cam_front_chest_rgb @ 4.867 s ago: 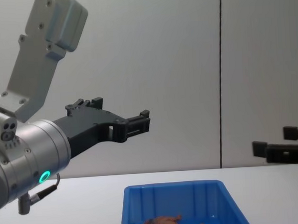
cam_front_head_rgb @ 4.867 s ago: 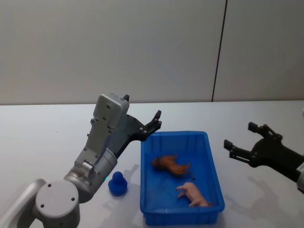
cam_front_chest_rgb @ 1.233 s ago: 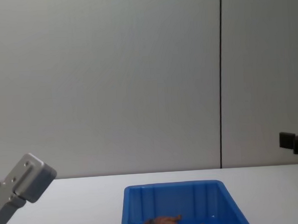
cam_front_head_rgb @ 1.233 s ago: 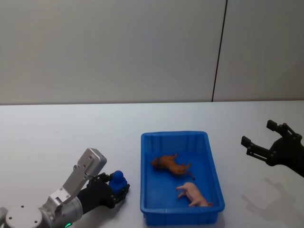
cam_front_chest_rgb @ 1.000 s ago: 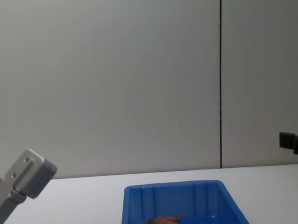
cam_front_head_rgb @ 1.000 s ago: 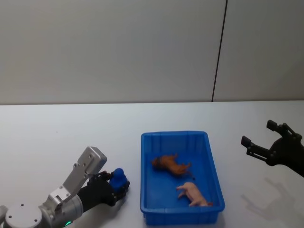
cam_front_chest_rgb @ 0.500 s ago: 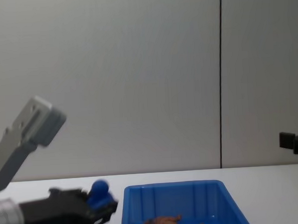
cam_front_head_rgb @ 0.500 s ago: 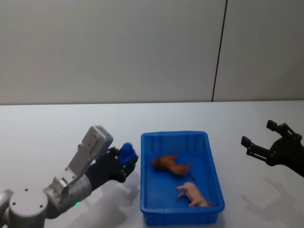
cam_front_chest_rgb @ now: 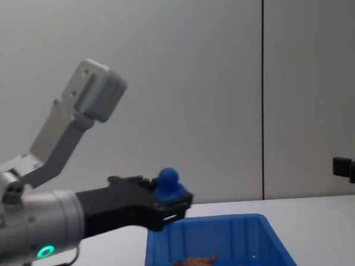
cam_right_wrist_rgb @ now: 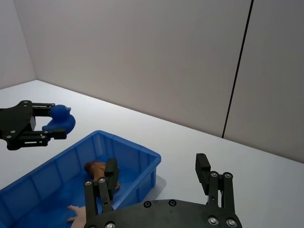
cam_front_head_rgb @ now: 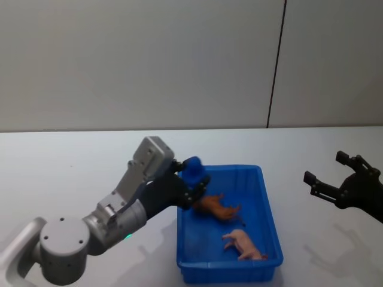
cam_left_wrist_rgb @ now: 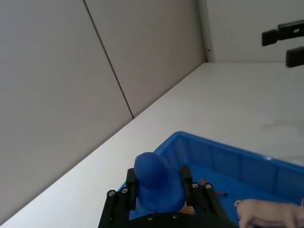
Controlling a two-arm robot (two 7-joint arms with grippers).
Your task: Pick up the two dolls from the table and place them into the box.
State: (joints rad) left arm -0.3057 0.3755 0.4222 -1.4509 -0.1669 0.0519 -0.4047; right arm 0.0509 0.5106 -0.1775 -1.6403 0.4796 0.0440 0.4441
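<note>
Blue box (cam_front_head_rgb: 270, 226) sits on the white table (cam_front_head_rgb: 72, 161). Nearest within it lies the pinkish-tan doll (cam_front_head_rgb: 244, 244); behind it, the reddish-brown doll (cam_front_head_rgb: 216, 207). Above the box's far left corner, clear of the table, the left gripper (cam_front_head_rgb: 190, 185) is pinching a small blue figure (cam_front_head_rgb: 194, 172) between its fingers. Off to the right, well apart from the box, the right gripper (cam_front_head_rgb: 327, 175) hangs over the table with fingers spread, holding nothing.

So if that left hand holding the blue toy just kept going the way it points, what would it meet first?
Probably nothing soon: the left hand, shut on the blue toy, points across above the blue box; its height is hard to judge.
</note>
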